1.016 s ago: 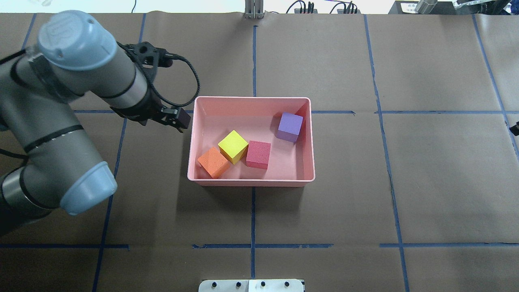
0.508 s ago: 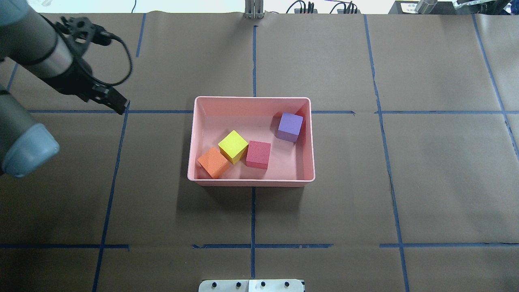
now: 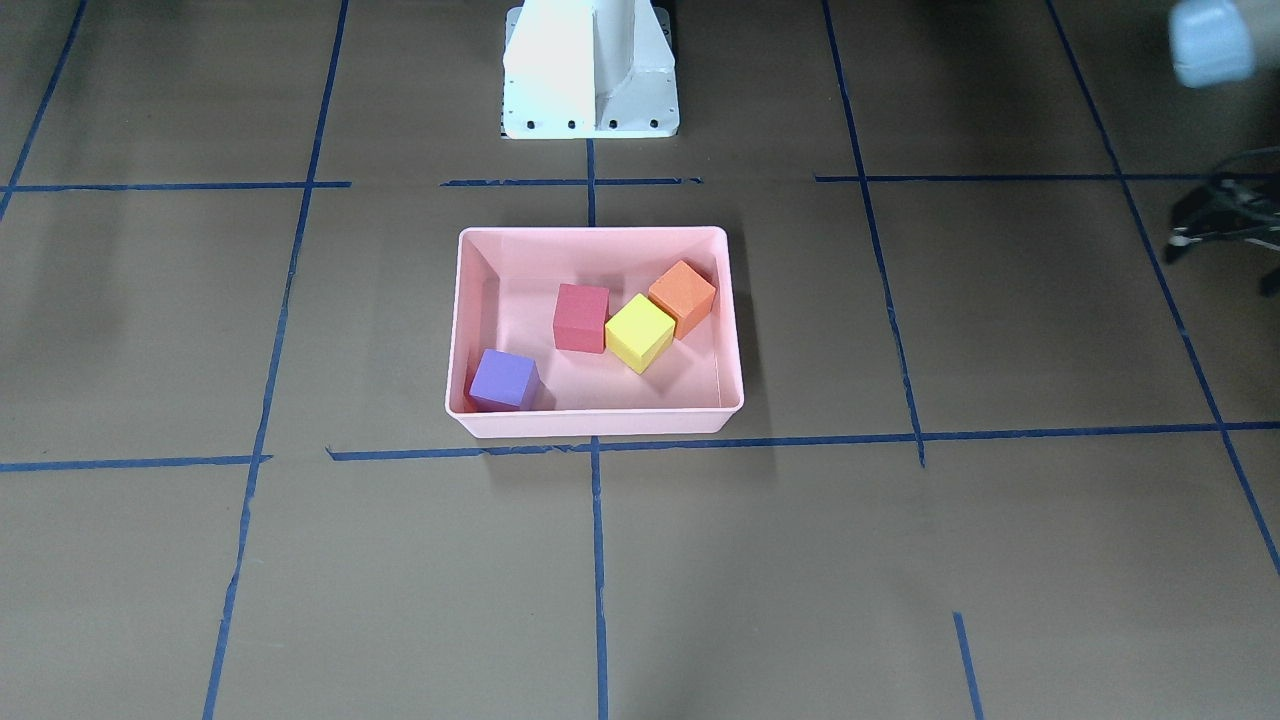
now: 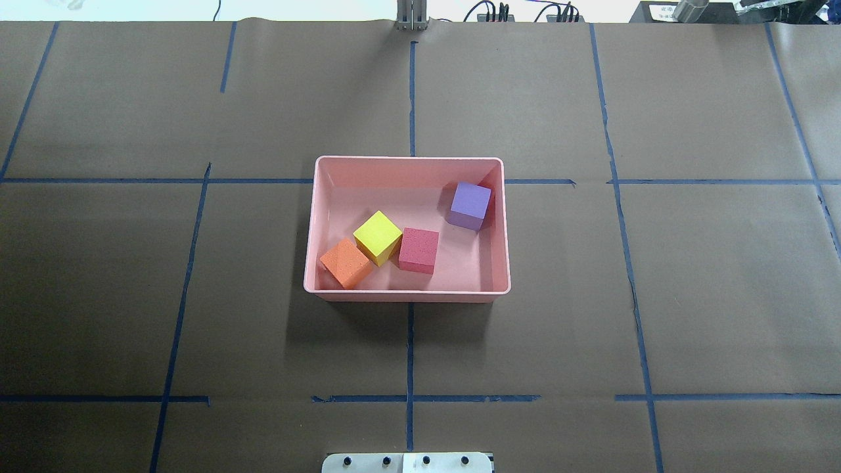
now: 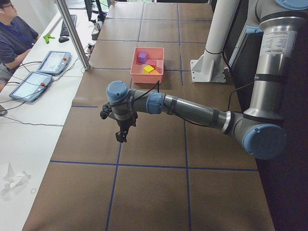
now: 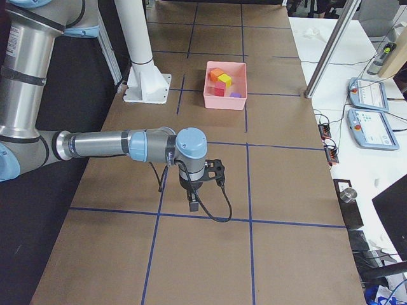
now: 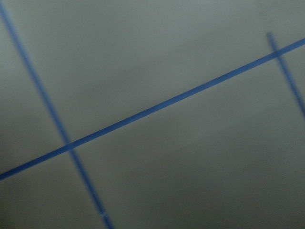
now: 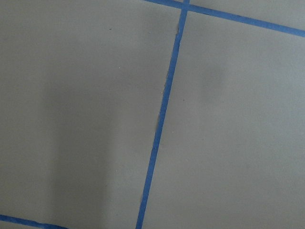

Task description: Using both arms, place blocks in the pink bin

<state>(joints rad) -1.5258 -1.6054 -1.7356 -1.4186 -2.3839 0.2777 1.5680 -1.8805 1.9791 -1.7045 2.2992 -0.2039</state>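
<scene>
Bin (image 4: pixel 407 295) was light pink. Orange block (image 4: pixel 345 263), yellow block (image 4: pixel 377 237), red block (image 4: pixel 419 249), purple block (image 4: pixel 470 205): all 4 plain. Table (image 4: pixel 723 295) was brown, blue tape (image 4: pixel 410 355) grid.

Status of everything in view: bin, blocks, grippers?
pink bin: upright, holds four blocks.
orange block: in bin, beside yellow.
yellow block: in bin, between orange and red.
red block: in bin, beside yellow.
purple block: in bin, apart from others.
left gripper: away from bin, opening unclear.
right gripper: away from bin, opening unclear.
</scene>
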